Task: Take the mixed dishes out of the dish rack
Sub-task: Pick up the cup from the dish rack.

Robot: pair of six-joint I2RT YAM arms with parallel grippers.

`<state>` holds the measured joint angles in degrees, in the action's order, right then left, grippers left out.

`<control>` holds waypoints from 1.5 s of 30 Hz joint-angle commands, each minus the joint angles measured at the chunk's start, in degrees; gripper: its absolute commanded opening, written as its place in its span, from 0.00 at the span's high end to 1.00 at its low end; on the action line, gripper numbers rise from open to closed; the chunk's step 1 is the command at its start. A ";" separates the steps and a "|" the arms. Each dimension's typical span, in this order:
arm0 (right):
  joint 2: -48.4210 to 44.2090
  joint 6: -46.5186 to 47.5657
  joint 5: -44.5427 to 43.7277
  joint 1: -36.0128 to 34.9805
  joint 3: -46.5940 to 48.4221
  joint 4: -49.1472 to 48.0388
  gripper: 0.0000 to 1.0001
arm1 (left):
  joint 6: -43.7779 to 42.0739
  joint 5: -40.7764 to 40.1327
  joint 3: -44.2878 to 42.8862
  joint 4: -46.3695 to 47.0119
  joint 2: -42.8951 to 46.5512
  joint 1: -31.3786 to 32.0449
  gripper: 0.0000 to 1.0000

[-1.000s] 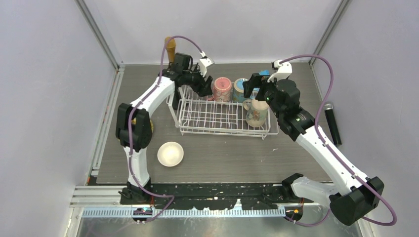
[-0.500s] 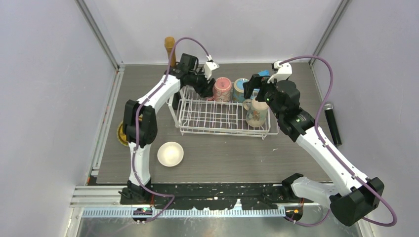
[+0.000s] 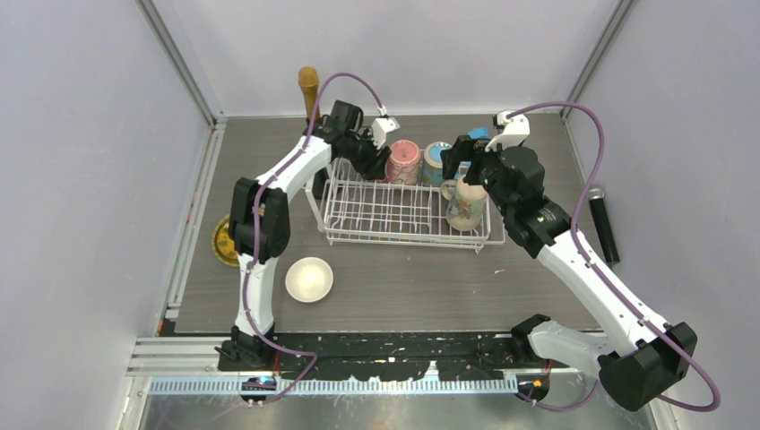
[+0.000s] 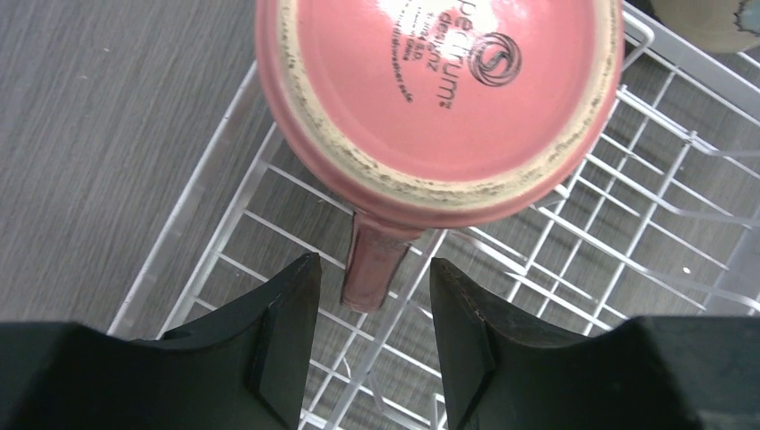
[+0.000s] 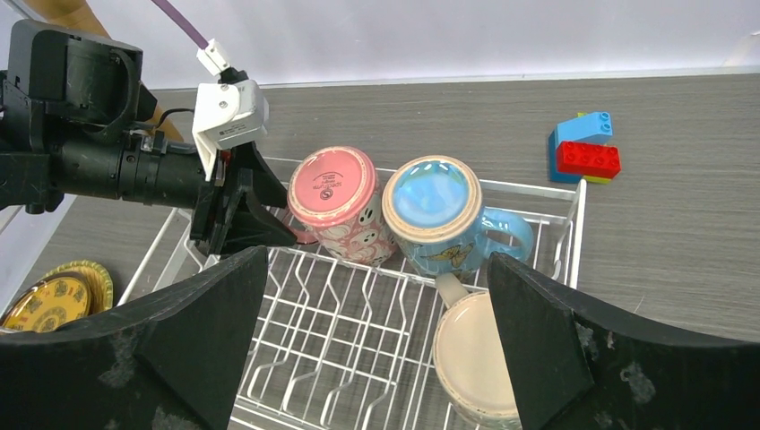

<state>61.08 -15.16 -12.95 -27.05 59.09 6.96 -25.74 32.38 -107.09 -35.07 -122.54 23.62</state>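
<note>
Inverted in dish rack (image 4: 627, 224), just ahead of left end effector (image 4: 375, 345): pink mug (image 4: 439, 98), axis upright, handle (image 4: 372, 264) pointing back between parted fingers (image 4: 287, 340), gaps either side. Right end effector (image 5: 376, 260) spread wide above cream mug (image 5: 475, 358). Grey wood-grain desk (image 4: 90, 134), pale walls (image 3: 81, 134).

3 mugs stand in the dish rack (image 3: 358, 204). The left mug (image 3: 403, 162) and the middle mug (image 3: 436, 159) are side by side at its far rail. The near mug (image 3: 466, 206) is just in front of the middle one, at the rack's right end. On the table (image 3: 403, 291), the bowl (image 3: 309, 279) lies in front of the rack's left end, and a plate (image 3: 220, 242) lies well left of the rack. The stick (image 3: 308, 88) stands behind the rack's far-left corner, and the block (image 5: 584, 152) lies behind its far-right corner.
</note>
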 commanded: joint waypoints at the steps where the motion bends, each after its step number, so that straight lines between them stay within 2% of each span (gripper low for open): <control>1: -1.70 0.73 -0.20 -0.20 -0.36 -3.02 0.00 | 0.92 -2.83 -2.12 3.15 -0.51 0.63 0.50; 14: -1.75 1.22 -0.25 -0.20 -0.68 -3.58 0.00 | -1.83 -2.98 -3.00 4.29 -2.18 1.95 0.54; 20: -1.55 1.56 -0.47 -0.20 -0.90 -3.85 0.00 | -2.92 -3.73 -3.27 3.61 -2.73 2.29 0.71; 25: -1.40 1.70 -0.67 -0.19 -0.94 -3.80 0.00 | -5.06 -4.48 -3.05 1.59 -2.01 2.31 0.92; 29: -1.25 1.79 -0.56 -0.20 -1.08 -3.96 0.00 | -6.23 -4.97 -0.59 2.87 0.45 2.31 1.00; 36: -1.05 1.97 -0.48 -0.18 -1.08 -4.18 0.00 | -6.29 -5.18 3.38 6.44 4.85 2.31 1.00; 45: -0.95 2.50 0.35 -0.18 -1.42 -4.46 0.00 | -0.97 -5.99 8.10 13.53 9.33 2.31 1.00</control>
<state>60.97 -13.61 -12.80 -27.05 57.89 5.58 -29.32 25.50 -99.83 -27.62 -120.05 25.87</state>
